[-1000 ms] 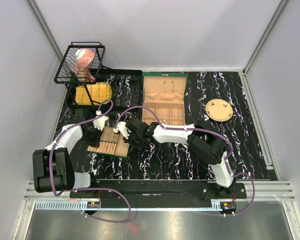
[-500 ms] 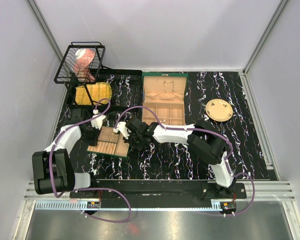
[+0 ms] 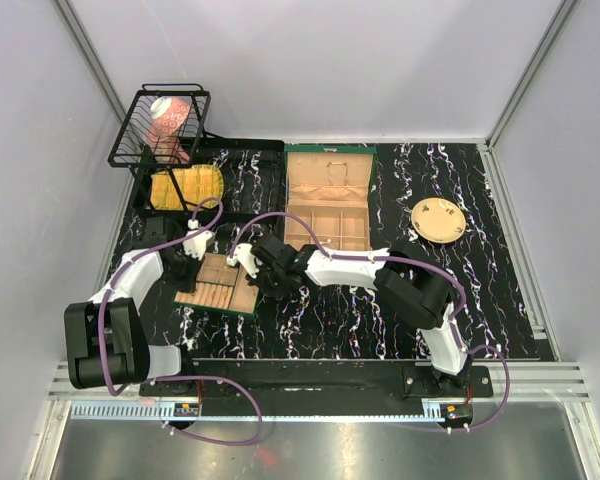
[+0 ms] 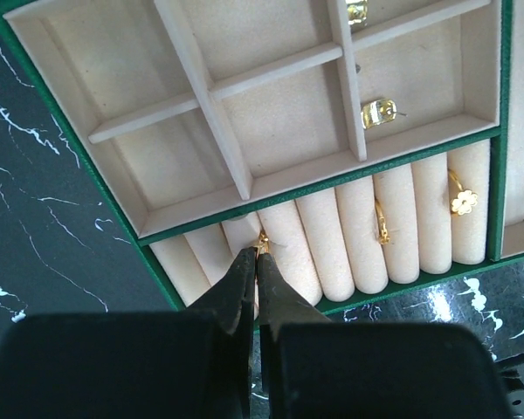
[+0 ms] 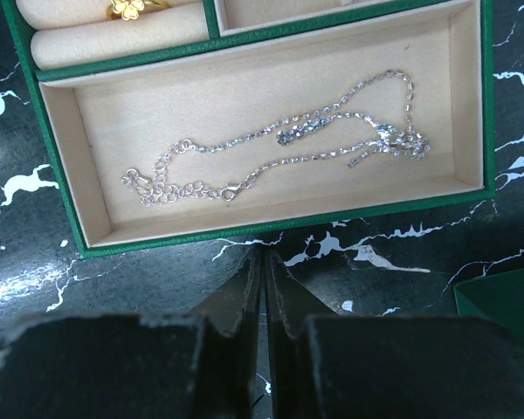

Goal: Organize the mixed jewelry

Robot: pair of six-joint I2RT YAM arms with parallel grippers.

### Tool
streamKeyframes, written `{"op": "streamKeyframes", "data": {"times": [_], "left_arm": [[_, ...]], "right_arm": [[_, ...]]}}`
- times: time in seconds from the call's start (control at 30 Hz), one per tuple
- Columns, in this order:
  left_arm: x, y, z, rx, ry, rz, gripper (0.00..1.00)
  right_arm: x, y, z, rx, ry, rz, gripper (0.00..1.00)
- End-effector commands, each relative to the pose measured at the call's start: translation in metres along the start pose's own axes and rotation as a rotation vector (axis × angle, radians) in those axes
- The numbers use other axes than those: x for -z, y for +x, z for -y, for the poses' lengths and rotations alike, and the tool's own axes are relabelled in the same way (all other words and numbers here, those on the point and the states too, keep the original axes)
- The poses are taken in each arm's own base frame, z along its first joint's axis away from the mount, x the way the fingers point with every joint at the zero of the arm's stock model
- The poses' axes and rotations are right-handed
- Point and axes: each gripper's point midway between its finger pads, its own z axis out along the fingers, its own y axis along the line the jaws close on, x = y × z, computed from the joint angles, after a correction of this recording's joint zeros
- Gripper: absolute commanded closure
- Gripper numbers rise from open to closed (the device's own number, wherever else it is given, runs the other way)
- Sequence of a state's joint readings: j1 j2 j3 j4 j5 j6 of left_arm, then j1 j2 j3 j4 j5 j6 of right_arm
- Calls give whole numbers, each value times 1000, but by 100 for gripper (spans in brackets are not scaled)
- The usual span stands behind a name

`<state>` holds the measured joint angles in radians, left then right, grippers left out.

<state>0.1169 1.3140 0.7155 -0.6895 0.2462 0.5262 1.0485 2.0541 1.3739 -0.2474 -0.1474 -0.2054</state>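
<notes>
Chain (image 5: pixel 279 148) lies in the long compartment of the tray (image 5: pixel 262 227); right hand (image 5: pixel 262 288) hovers shut and empty over the worktop (image 5: pixel 402 262) just beside it. Left hand (image 4: pixel 257 262) is pinched tight on a tiny gold bit (image 4: pixel 263 243) at the ring rolls (image 4: pixel 319 249), with a flower ring (image 4: pixel 461 202) slotted in further along.

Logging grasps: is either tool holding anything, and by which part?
Left tool seems to pinch a tiny gold metal piece by its near end; right tool holds nothing.

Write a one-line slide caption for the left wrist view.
Left gripper, jaws shut on a small gold piece, at the green tray's ring rolls.
</notes>
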Motion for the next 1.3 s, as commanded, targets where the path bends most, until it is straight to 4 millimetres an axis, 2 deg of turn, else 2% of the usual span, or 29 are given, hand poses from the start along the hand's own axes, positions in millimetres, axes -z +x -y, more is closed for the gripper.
{"op": "streamKeyframes", "data": {"times": [0.0, 0.63, 0.97, 1.27], "left_arm": [[3, 12, 9, -28, 10, -60, 100], [-8, 28, 9, -33, 9, -132, 100], [-15, 41, 23, -88, 86, -206, 100], [-12, 37, 29, -107, 120, -195, 99]], "right_arm": [[1, -6, -2, 22, 10, 12, 89], [0, -4, -2, 23, 12, 7, 90], [-2, -2, 0, 25, 20, 1, 89], [-2, -1, 1, 28, 22, -2, 90]]}}
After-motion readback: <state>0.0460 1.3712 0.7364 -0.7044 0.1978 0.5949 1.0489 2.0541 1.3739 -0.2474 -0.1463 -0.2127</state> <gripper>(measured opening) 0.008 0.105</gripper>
